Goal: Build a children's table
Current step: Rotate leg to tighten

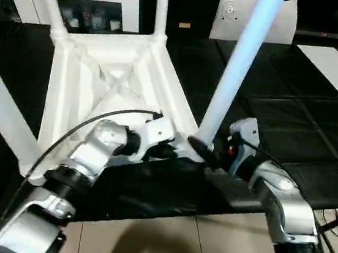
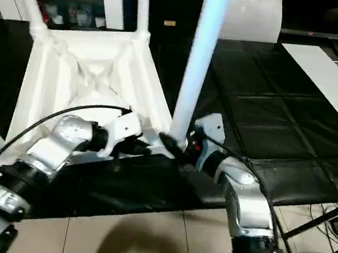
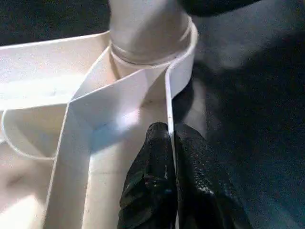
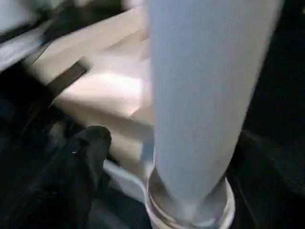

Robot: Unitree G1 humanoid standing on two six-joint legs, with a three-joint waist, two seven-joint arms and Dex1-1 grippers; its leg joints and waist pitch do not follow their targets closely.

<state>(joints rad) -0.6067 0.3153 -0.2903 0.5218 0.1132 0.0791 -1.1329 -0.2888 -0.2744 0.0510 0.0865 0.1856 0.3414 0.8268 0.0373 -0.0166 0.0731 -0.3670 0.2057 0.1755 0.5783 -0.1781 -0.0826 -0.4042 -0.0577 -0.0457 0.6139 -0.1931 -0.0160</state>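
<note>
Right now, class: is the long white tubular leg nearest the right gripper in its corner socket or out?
In: the long white tubular leg stands upright in its socket.

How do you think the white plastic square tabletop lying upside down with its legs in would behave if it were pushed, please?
The white plastic square tabletop probably stays stiff, given its ribbed underside. It looks light and may slide on the black mat. The tall white tubular leg could make it tip.

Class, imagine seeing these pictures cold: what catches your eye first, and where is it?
The upturned white tabletop on the dark mat, legs rising from its corners. Nearest, one tall leg stands in a corner socket between both grippers: the left gripper pinches the tabletop's rim, the right gripper sits at the leg's base.
</note>
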